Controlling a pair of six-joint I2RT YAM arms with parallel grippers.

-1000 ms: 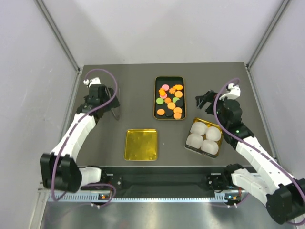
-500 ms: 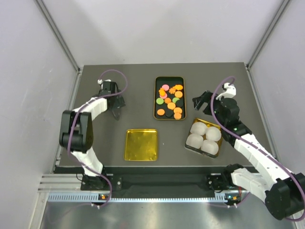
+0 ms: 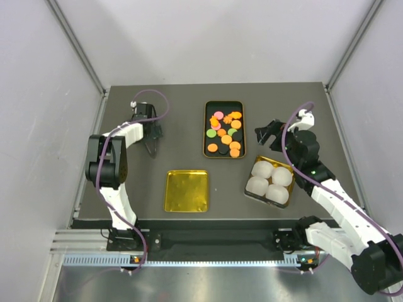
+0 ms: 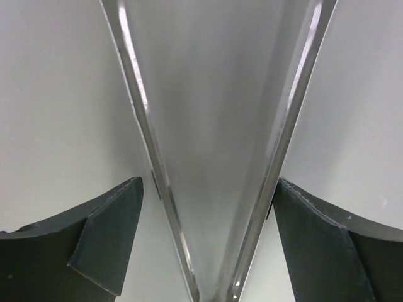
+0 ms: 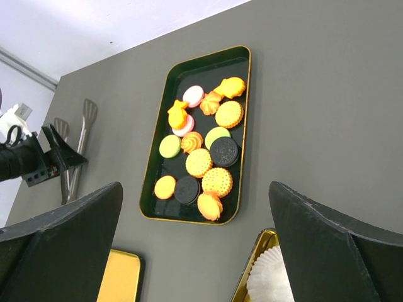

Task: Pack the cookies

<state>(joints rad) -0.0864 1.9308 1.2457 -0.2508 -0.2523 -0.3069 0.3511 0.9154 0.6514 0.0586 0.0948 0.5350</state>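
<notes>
Nothing was packed yet: the cookies (image 3: pixel 224 133) all lay in the tray (image 3: pixel 206 129) at the worktop's far middle. The cups (image 3: pixel 269 180) toward the near right corner sat empty. The left gripper (image 3: pixel 150 143) stood wide astride the tongs (image 4: pixel 141 126). The right gripper (image 3: pixel 264 133) hung wide, holding nothing.

- In the left wrist view the tongs (image 4: pixel 141 107) are blurred, and both arms run off the top edge.
- From above, the left gripper (image 3: pixel 151 143) covers most of the tongs.
- The right wrist view's bottom edge cuts off the gold tray (image 5: pixel 123 277) and a paper cup (image 5: pixel 271 280).
- From above, the cookies (image 3: pixel 225 132) are small, but most can be seen to be round.
</notes>
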